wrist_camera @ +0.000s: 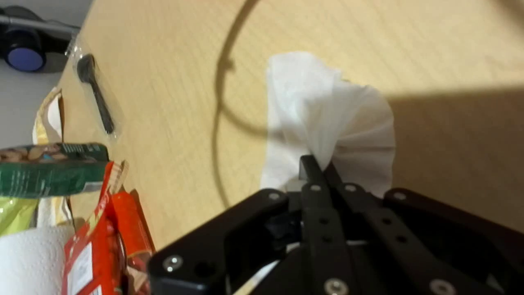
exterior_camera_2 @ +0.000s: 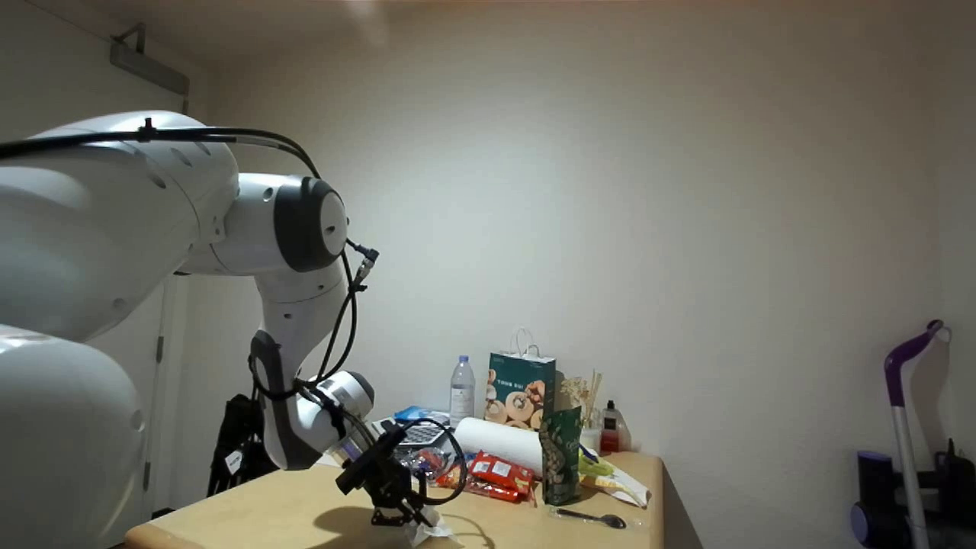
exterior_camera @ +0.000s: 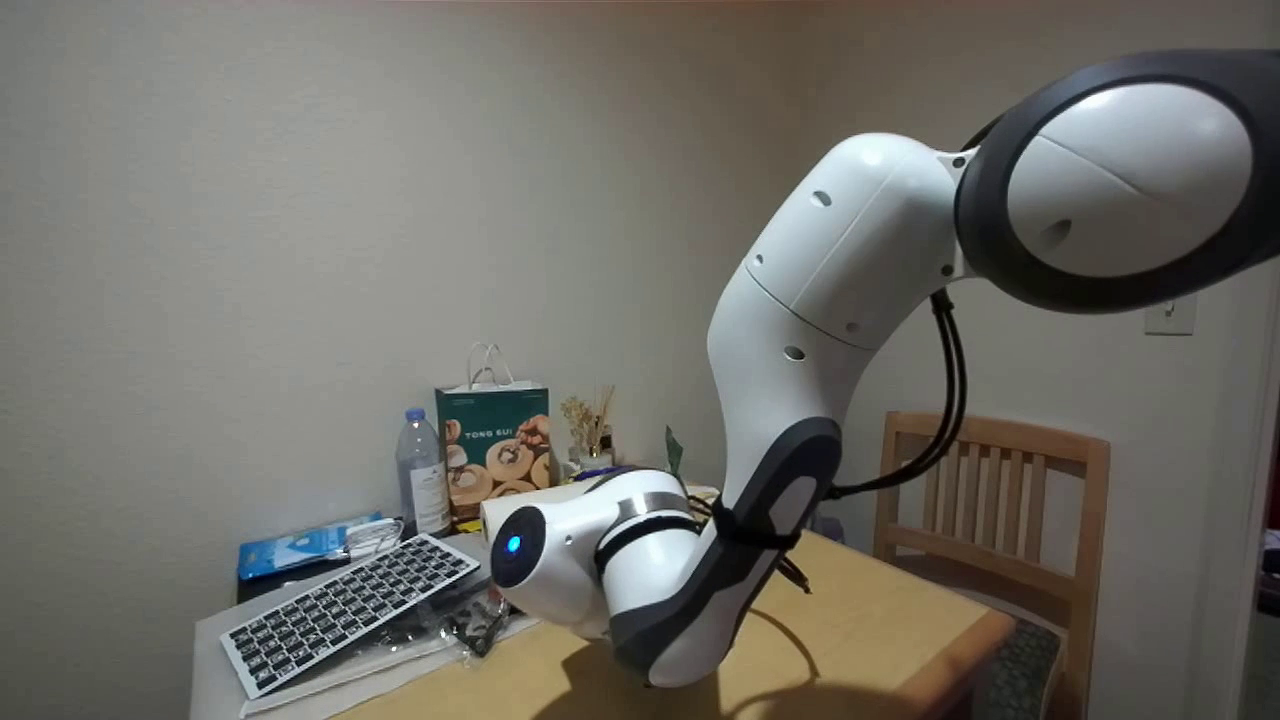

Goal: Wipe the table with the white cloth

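On the table (wrist_camera: 172,106), white cloth (wrist_camera: 325,112), pinched in tool (wrist_camera: 321,167)

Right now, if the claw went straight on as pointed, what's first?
Loose folds of the white cloth the claw grips, then likely the table beneath; any gap is hard to judge.

The table (exterior_camera: 870,590), of pale wood, bore a creased white cloth (wrist_camera: 290,82). Toward one edge lay a wrapped black spoon (wrist_camera: 97,96). A green pouch (exterior_camera_2: 560,461) stood upright just beside red packets (exterior_camera_2: 499,471), with a white roll (exterior_camera_2: 499,442) lying behind these. Farther back, in both exterior views, a bottle (exterior_camera_2: 462,396) and a bag (exterior_camera_2: 522,389) stood side by side.
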